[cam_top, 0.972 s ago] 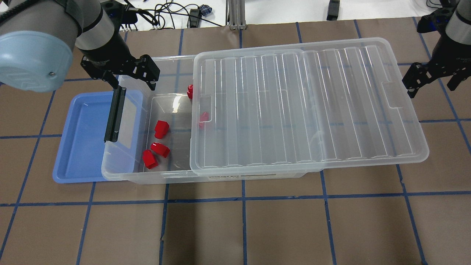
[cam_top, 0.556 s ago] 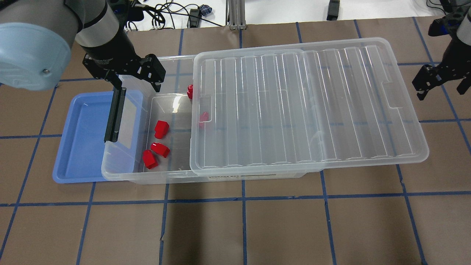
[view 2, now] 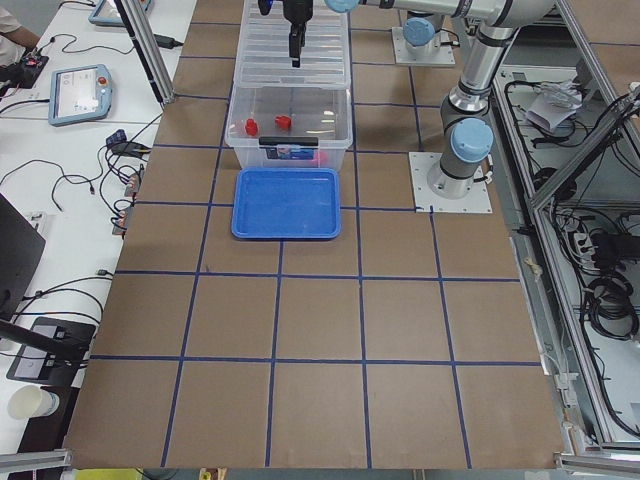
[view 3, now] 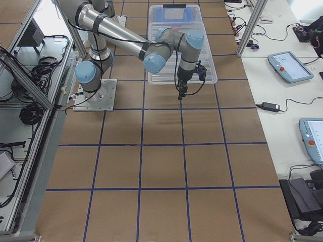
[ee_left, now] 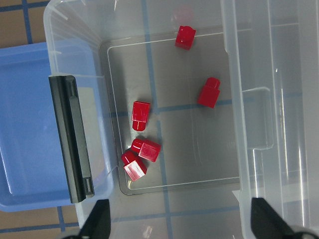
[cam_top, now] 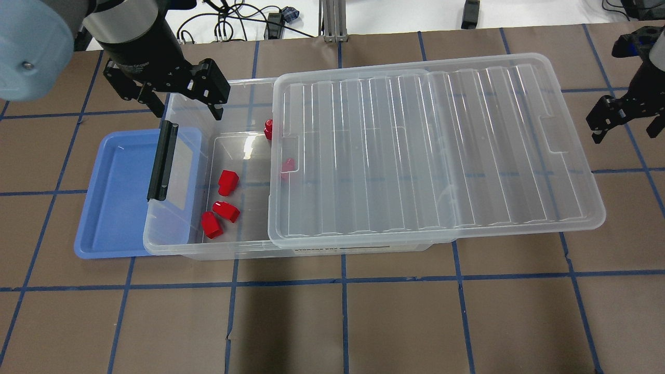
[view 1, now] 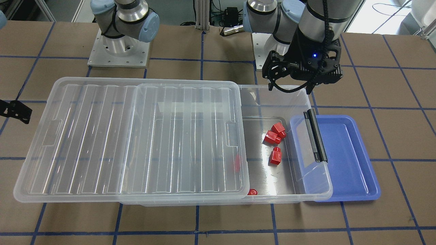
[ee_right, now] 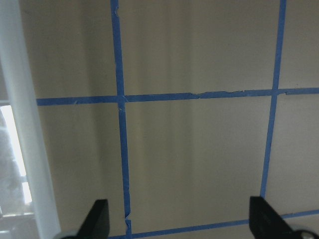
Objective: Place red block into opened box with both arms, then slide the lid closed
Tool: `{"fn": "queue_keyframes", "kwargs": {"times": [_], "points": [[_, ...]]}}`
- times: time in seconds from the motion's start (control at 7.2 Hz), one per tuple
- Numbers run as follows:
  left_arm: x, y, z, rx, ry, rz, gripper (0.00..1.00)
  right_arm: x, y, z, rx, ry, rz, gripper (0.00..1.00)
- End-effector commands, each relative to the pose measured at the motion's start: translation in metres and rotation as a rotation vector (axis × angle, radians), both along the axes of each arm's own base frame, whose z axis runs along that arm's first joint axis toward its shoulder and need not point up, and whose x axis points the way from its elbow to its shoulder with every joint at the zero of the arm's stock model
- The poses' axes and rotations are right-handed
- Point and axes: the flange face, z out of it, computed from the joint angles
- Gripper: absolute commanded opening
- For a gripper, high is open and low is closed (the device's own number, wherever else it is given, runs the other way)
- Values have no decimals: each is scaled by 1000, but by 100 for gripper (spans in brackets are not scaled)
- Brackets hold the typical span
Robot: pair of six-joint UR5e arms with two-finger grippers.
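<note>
Several red blocks lie on the floor of the clear box (cam_top: pixel 176 245); most sit in the uncovered left part and another (cam_top: pixel 287 165) shows through the lid's edge. The ribbed clear lid (cam_top: pixel 426 150) rests on the box, shifted right, so the end with the black bar (cam_top: pixel 162 161) is uncovered. My left gripper (cam_top: pixel 186 111) hangs open and empty above the box's far left corner. In the left wrist view the blocks (ee_left: pixel 140 114) lie below its open fingers. My right gripper (cam_top: pixel 623 134) is open over bare table beyond the lid's right end, apart from it.
A shallow blue tray (cam_top: pixel 114 197) lies under the box's left end and sticks out to the left. Cables and a metal post (cam_top: pixel 332 21) sit past the far table edge. Brown table with blue tape lines (cam_top: pixel 343 322) stretches in front of the box.
My left gripper has drawn back toward the box's far left corner. My right gripper has moved right, away from the lid's end. Box, lid and blocks have not moved.
</note>
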Motion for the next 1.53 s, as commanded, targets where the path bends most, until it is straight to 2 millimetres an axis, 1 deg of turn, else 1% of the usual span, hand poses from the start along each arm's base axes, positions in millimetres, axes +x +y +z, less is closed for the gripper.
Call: {"fn": "queue_keyframes", "kwargs": {"times": [0.0, 0.14, 0.28, 0.42, 0.56, 0.69, 0.83, 0.97, 1.11, 1.25, 1.39], "points": [[7, 2, -14, 36, 2, 13, 100, 7, -2, -6, 7, -8, 5, 100], [3, 5, -2, 12, 1, 17, 100, 17, -4, -8, 16, -11, 28, 100], [3, 0, -20, 44, 4, 10, 100, 35, -7, -7, 13, -9, 54, 100], [8, -2, -5, 8, 0, 10, 100, 49, -9, -9, 17, -10, 76, 100], [6, -2, -15, 24, 4, 16, 100, 52, -8, -11, 21, -15, 80, 100], [6, -11, -14, 0, 4, 17, 100, 67, -11, -12, -3, -74, 79, 100], [7, -11, -14, -34, 4, 22, 100, 80, -13, -12, -12, -84, 28, 100], [8, -12, -14, -35, 4, 25, 100, 94, -13, -13, -11, -84, 18, 100], [8, -13, -15, -34, 5, 27, 100, 114, -14, -13, -14, -82, 11, 100], [9, -13, -13, -37, 4, 25, 100, 140, -14, -13, -19, -75, -7, 100], [9, -12, -13, -39, 4, 25, 100, 157, -13, -14, -22, -71, -29, 100]]}}
